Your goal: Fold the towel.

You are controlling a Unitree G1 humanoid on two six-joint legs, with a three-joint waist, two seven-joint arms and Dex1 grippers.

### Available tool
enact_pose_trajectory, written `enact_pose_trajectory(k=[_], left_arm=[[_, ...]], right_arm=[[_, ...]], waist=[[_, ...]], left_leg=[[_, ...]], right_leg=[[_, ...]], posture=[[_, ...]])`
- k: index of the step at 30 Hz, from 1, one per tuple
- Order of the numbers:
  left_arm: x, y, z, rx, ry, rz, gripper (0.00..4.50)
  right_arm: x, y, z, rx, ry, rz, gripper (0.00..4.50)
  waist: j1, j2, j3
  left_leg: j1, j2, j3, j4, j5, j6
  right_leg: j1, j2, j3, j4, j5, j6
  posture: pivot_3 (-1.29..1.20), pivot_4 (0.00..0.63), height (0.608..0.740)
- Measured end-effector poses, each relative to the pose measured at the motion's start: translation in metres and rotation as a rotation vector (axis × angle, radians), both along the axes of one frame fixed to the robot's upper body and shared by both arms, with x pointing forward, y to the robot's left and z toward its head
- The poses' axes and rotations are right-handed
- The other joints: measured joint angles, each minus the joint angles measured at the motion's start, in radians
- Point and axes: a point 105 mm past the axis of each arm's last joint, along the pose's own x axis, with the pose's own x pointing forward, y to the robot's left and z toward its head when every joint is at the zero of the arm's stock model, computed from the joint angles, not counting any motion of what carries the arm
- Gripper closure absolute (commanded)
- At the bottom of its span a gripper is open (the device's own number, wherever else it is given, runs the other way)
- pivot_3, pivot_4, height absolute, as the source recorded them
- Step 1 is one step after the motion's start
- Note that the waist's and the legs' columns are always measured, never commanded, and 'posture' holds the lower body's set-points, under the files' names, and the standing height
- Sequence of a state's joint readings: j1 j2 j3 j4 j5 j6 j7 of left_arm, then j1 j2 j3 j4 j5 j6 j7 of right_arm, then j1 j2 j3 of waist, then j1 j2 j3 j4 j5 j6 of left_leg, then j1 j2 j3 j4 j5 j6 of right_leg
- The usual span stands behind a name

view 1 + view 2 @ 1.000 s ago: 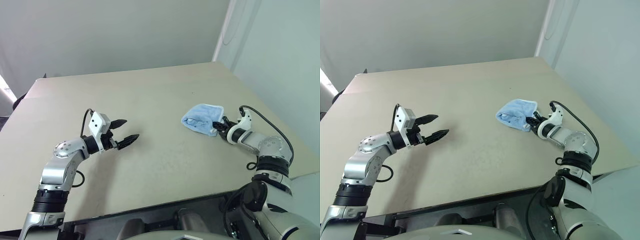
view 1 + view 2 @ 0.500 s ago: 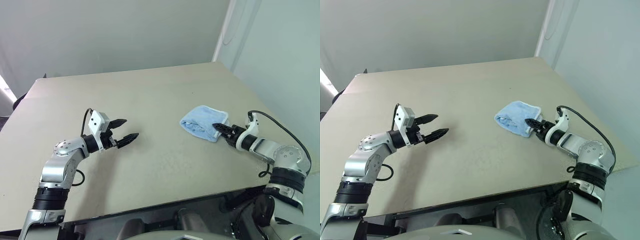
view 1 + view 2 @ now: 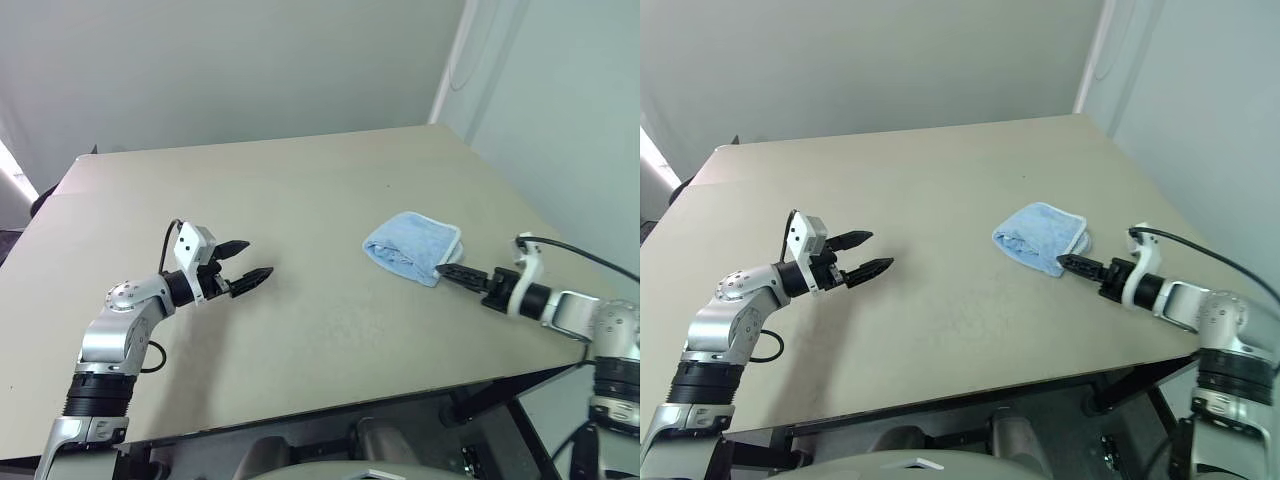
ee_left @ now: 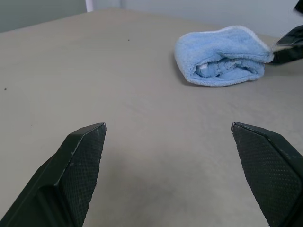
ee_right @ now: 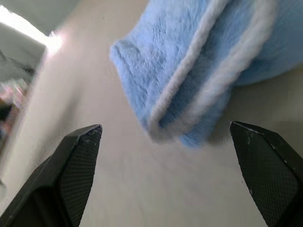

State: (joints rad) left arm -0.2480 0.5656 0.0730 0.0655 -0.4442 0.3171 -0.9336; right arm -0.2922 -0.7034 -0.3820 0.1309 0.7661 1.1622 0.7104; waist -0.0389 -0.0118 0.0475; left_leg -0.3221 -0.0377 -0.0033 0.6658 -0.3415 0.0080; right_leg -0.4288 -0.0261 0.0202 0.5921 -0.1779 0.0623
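Note:
The towel [image 3: 411, 244], light blue with white edging, lies folded over in a small bundle on the right part of the beige table [image 3: 300, 190]. My right gripper [image 3: 443, 268] is just short of the bundle's near right corner, open and holding nothing. In the right wrist view the towel [image 5: 189, 61] lies beyond the wide-apart fingers [image 5: 75, 165], its white-edged layers stacked. My left gripper [image 3: 256, 258] hovers open over the table's left half, well away from the towel [image 4: 222, 56], with nothing between its fingers.
The table's near edge [image 3: 330, 400] runs below both arms. Its right edge [image 3: 520, 215] runs close to the towel, with a pale wall [image 3: 560, 120] beyond. Bare tabletop lies between the two grippers.
My right gripper has opened, let go of the towel and drawn back toward the table's near right edge. The towel stays folded where it lay. The left arm has not moved.

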Motion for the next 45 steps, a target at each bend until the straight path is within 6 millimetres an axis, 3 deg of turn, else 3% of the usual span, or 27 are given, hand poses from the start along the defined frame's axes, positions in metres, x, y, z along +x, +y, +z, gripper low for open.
enact_pose_trajectory(k=[2, 6, 8, 12, 16, 20, 27, 30, 36, 38, 40, 42, 45], left_arm=[[0.0, 0.001, 0.0, 0.003, 0.0, 0.004, 0.0], [0.001, 0.001, 0.0, 0.005, -0.007, 0.01, 0.0], [0.003, 0.0, 0.0, 0.0, -0.016, 0.021, 0.0], [0.003, -0.002, 0.0, -0.007, -0.016, 0.025, 0.0], [-0.002, 0.0, -0.003, 0.003, -0.003, 0.029, 0.0], [-0.007, 0.004, -0.009, 0.031, 0.009, 0.038, 0.0], [-0.008, 0.003, -0.006, 0.033, 0.0, 0.039, 0.0], [-0.008, 0.005, -0.005, 0.036, -0.004, 0.043, 0.0], [-0.007, 0.011, -0.002, 0.057, -0.02, 0.056, 0.0], [-0.007, 0.012, -0.002, 0.066, -0.026, 0.058, 0.0], [-0.008, 0.016, -0.002, 0.075, -0.022, 0.067, 0.0], [-0.009, 0.018, -0.003, 0.076, -0.017, 0.07, 0.0], [-0.015, 0.021, -0.007, 0.077, 0.001, 0.073, 0.0]], right_arm=[[0.003, -0.001, 0.019, -0.041, -0.097, 0.052, 0.01], [0.048, 0.011, 0.07, -0.117, -0.385, 0.025, 0.01], [0.067, 0.019, 0.076, -0.162, -0.459, -0.004, 0.01], [0.094, 0.033, 0.035, -0.248, -0.397, -0.048, 0.01], [0.101, 0.045, -0.014, -0.411, -0.334, -0.018, 0.01], [0.094, 0.053, -0.035, -0.511, -0.328, 0.074, 0.01], [0.083, 0.064, -0.039, -0.571, -0.383, 0.179, 0.01], [0.086, 0.057, -0.026, -0.527, -0.411, 0.126, 0.01], [0.083, 0.035, 0.036, -0.395, -0.587, 0.053, 0.01], [0.064, 0.041, 0.046, -0.346, -0.639, 0.159, 0.01], [0.03, 0.055, 0.035, -0.275, -0.633, 0.338, 0.01], [0.01, 0.065, 0.021, -0.2, -0.574, 0.434, 0.01], [-0.016, 0.067, 0.018, -0.177, -0.534, 0.556, 0.01]], waist=[[-0.006, -0.001, 0.001], [-0.021, -0.003, 0.002], [-0.018, -0.005, 0.002], [-0.008, -0.005, 0.002], [0.0, -0.005, 0.002], [0.004, -0.005, 0.002], [0.0, -0.004, 0.001], [0.0, -0.004, 0.002], [0.003, -0.004, 0.002], [0.008, -0.005, 0.001], [0.02, -0.005, 0.001], [0.021, -0.004, 0.001], [0.027, -0.003, 0.002]], left_leg=[[0.001, 0.0, 0.0, 0.0, 0.0, 0.0], [0.003, 0.001, 0.0, 0.001, 0.0, 0.0], [0.003, 0.002, -0.002, 0.0, 0.0, 0.0], [0.001, 0.001, -0.001, 0.0, 0.0, 0.0], [-0.005, -0.001, -0.001, 0.0, 0.0, 0.0], [-0.012, -0.002, -0.002, 0.0, 0.0, 0.0], [-0.012, -0.001, -0.002, 0.001, 0.0, 0.0], [-0.011, -0.001, -0.002, 0.002, 0.0, -0.001], [-0.011, -0.001, -0.002, 0.002, 0.0, -0.001], [-0.011, 0.0, -0.003, 0.001, 0.0, 0.0], [-0.012, 0.001, -0.003, 0.001, 0.0, 0.0], [-0.012, 0.0, -0.001, 0.002, 0.0, 0.0], [-0.011, 0.0, -0.001, 0.005, 0.0, 0.0]], right_leg=[[0.001, 0.0, 0.0, 0.0, 0.0, -0.001], [0.002, 0.002, 0.001, 0.001, 0.0, -0.001], [0.002, 0.003, -0.001, 0.001, 0.0, -0.001], [-0.002, 0.001, 0.001, 0.001, 0.003, 0.0], [-0.01, -0.005, 0.002, 0.001, 0.005, -0.002], [-0.016, -0.006, 0.001, 0.001, 0.006, -0.002], [-0.012, -0.004, 0.001, 0.002, 0.007, -0.004], [-0.012, -0.003, 0.001, 0.003, 0.007, -0.004], [-0.012, -0.002, 0.001, 0.003, 0.007, -0.004], [-0.012, -0.002, 0.0, 0.002, 0.006, -0.003], [-0.011, -0.001, 0.0, 0.002, 0.006, -0.003], [-0.011, -0.002, 0.001, 0.002, 0.006, -0.003], [-0.009, -0.001, 0.001, 0.003, 0.005, -0.002]], posture=[[0.0, 0.0, 0.74], [0.0, 0.0, 0.74], [0.0, 0.0, 0.74], [0.0, 0.0, 0.74], [0.0, 0.0, 0.74], [0.0, 0.0, 0.74], [0.0, 0.0, 0.74], [0.0, 0.0, 0.74], [0.0, 0.0, 0.74], [0.0, 0.0, 0.74], [0.0, 0.0, 0.74], [0.0, 0.0, 0.74], [0.0, 0.0, 0.74]])
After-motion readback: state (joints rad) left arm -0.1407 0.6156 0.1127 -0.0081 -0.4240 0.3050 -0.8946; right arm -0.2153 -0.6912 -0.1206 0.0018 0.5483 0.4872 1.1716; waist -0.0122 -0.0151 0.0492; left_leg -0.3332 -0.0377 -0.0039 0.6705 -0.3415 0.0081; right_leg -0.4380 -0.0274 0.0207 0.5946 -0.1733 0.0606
